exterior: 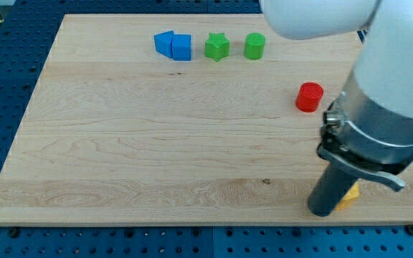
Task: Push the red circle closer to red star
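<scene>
The red circle (309, 97) sits on the wooden board (156, 143) at the view's right, above the middle. No red star shows; the arm's large body (389, 107) covers the board's right edge. My tip (323, 212) rests near the board's bottom right, well below the red circle and apart from it. A yellow block (349, 194) pokes out just right of the rod, touching or almost touching it; its shape is mostly hidden.
Along the view's top stand two blue blocks side by side (164, 44) (182, 47), a green star (216, 46) and a green circle (254, 46). The board's bottom edge runs just under my tip.
</scene>
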Robot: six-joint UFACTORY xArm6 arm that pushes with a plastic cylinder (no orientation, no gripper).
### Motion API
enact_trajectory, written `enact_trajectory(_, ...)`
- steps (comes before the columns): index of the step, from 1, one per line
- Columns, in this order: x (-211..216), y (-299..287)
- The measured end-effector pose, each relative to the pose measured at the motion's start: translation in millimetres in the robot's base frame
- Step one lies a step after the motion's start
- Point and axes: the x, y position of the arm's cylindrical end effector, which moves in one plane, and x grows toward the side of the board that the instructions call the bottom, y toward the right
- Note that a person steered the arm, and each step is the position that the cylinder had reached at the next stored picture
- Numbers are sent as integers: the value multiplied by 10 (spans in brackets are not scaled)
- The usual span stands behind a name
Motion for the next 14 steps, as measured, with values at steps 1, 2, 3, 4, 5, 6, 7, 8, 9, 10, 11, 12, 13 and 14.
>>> enact_trajectory(1, 0, 178)
enact_trajectory(2, 0, 278)
enact_trajectory(3, 0, 332)
enact_trajectory(4, 0, 65)
enact_trajectory(5, -141, -569)
enact_trajectory(6, -725, -1180)
enact_trajectory(7, -1365, -1463)
enact_trajectory(8, -1740, -1278)
enact_trajectory(9, -2006, -703)
enact_trajectory(10, -2160, -449)
enact_trajectory(11, -2160, -399)
enact_trajectory(12, -2160, -124)
enact_trajectory(13, -2146, 43)
enact_trajectory(14, -2097, 82)
